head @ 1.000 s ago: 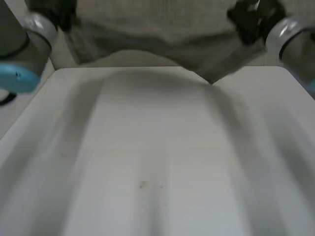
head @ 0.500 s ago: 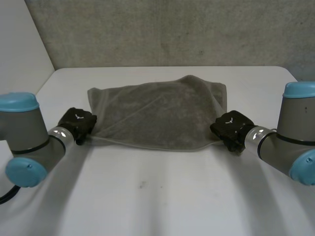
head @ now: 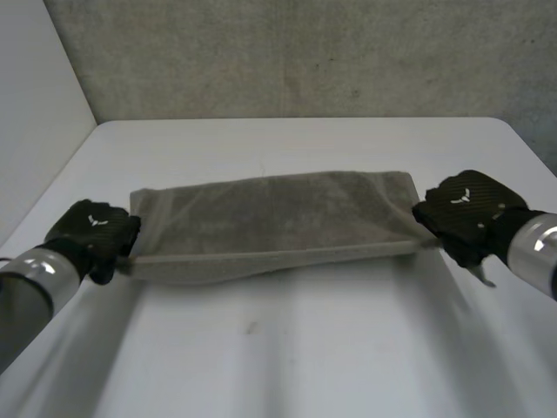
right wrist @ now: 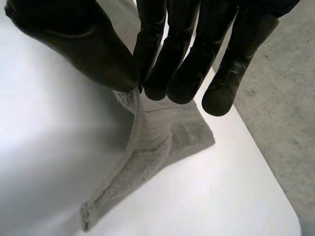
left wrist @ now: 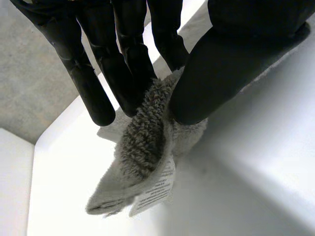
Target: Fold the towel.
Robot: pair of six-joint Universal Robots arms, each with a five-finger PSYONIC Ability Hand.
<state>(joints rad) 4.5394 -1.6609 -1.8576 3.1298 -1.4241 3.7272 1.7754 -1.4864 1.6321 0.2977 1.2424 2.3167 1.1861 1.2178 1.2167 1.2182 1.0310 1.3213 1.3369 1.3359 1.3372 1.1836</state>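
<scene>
A grey-green towel (head: 274, 222) is stretched across the middle of the white table (head: 278, 348), doubled over, its near edge pulled taut between my two hands. My left hand (head: 94, 233) pinches the towel's left near corner; in the left wrist view the thumb (left wrist: 221, 69) and fingers clamp the terry cloth (left wrist: 145, 142), and a white care label (left wrist: 155, 191) hangs below. At the right near corner my right hand (head: 470, 213) pinches the towel (right wrist: 157, 147) between thumb (right wrist: 74, 39) and fingertips (right wrist: 182, 73).
A grey wall (head: 305, 57) rises behind the table's far edge. The table's left edge (head: 52, 192) runs beside my left arm. Bare tabletop lies in front of the towel.
Both hands came down from high at the far edge toward the near side, bringing the towel with them. It has gone from hanging to lying stretched and doubled on the table.
</scene>
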